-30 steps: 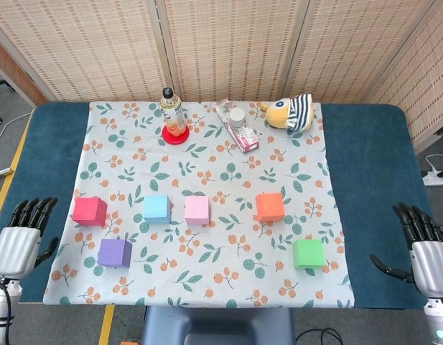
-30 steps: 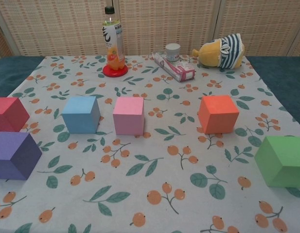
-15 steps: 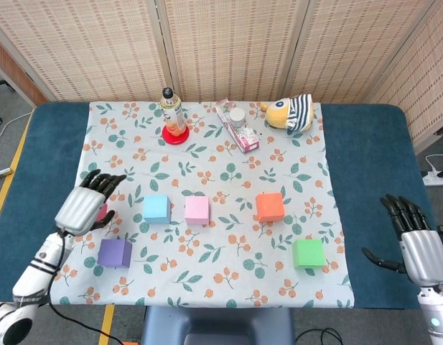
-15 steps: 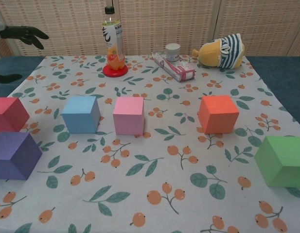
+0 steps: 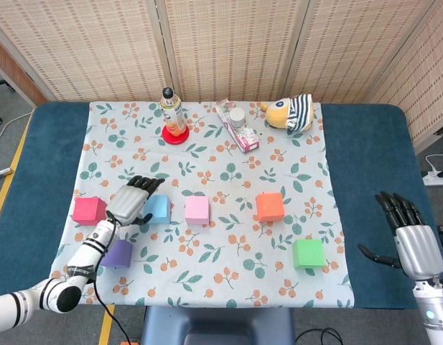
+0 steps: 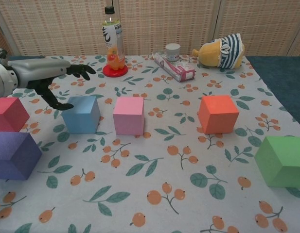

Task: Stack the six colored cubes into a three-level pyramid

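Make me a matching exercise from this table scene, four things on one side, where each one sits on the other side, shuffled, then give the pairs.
Things
1. light blue cube
2. green cube
3. purple cube
4. orange drink bottle

Places
A. nearest the table's front edge on the robot's right side
B. standing on a red round base at the far side of the floral cloth
C. right under the fingertips of the open left hand
D. in front of the red cube, partly hidden by the left forearm in the head view

Pairs: 1-C, 2-A, 3-D, 4-B
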Available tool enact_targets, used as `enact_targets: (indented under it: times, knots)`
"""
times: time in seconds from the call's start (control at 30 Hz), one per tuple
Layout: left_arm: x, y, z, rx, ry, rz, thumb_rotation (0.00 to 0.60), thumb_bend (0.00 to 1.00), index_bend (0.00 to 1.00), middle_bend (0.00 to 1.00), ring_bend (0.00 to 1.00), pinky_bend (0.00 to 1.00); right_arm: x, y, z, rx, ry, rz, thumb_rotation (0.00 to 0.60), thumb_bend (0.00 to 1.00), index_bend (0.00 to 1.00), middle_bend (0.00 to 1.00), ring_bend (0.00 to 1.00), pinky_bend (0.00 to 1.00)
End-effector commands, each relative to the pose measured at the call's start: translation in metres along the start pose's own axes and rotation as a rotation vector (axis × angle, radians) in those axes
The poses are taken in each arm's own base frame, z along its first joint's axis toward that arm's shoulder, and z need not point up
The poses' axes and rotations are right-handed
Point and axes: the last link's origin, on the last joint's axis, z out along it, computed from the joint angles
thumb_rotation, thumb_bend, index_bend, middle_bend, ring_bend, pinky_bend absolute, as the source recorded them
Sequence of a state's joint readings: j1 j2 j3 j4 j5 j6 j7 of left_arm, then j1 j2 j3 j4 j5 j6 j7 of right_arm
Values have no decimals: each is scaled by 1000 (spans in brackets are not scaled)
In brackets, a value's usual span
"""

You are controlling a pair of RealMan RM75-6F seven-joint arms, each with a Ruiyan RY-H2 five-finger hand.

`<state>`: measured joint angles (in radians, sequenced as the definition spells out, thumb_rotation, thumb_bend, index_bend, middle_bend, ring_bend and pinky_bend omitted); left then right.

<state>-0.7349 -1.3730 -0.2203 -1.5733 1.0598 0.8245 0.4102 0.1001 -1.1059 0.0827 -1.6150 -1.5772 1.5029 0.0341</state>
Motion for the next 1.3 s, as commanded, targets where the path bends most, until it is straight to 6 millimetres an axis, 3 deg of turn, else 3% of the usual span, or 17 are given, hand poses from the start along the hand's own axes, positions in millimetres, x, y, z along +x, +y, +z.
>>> enact_targets:
  times: [0.03, 0.57, 1.3]
  knots:
    - [-8, 7, 3, -5, -26, 14, 600, 342, 0, 87, 83, 94, -1, 0, 0, -1, -2, 0, 403, 0, 0, 60, 0, 111]
    - [-27, -3, 1, 79, -51, 53, 600, 341, 0, 92, 98, 93, -3, 2, 0, -5, -2, 8, 404, 0, 0, 60, 0, 111]
    - [-29, 5, 13, 51, 2, 32, 600, 345, 175, 323, 277, 115, -2, 5, -3, -16, 3, 7, 404, 0, 0, 60, 0, 111]
